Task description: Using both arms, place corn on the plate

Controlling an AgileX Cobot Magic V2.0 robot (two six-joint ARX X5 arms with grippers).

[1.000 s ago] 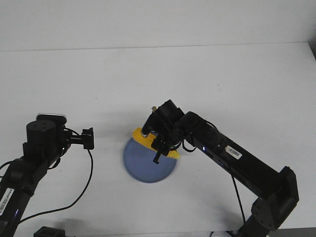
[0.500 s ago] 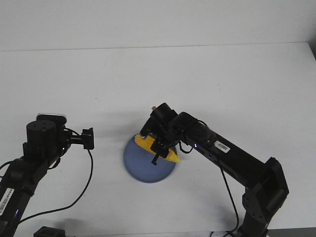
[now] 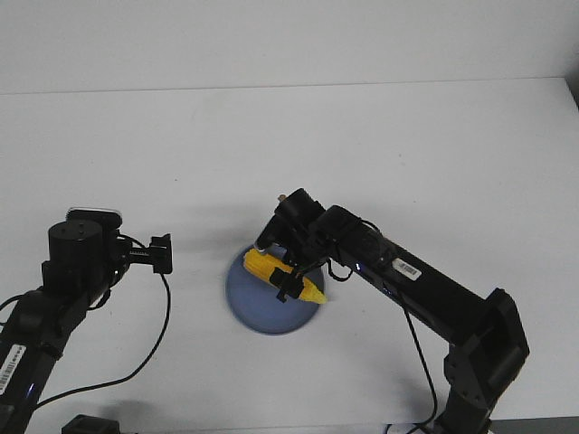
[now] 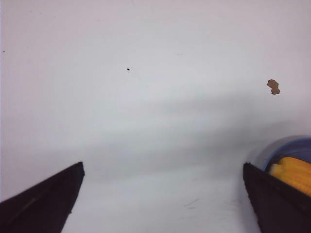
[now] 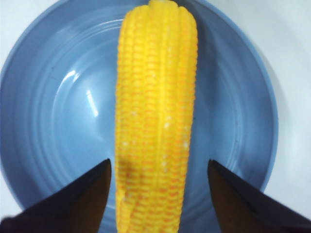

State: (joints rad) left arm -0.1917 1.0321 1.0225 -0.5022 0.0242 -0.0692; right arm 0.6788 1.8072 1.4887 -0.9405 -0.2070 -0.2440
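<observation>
- The corn is being shown lying on the plate, its length across the dish and its pointed end toward the robot's right rim.
- The right gripper is being held directly over the cob with its fingers spread; in the right wrist view clear gaps are being shown on both sides, so nothing is being gripped.
- The left gripper is being kept wide apart over the bare table, well clear of the plate.
- The cob is being judged stiff, light, ribbed and prone to rolling; mid-length across its width is being judged the surest hold.
- Compared with a second ago, the corn is being seen lower, released, and nearer the plate's centre.
</observation>
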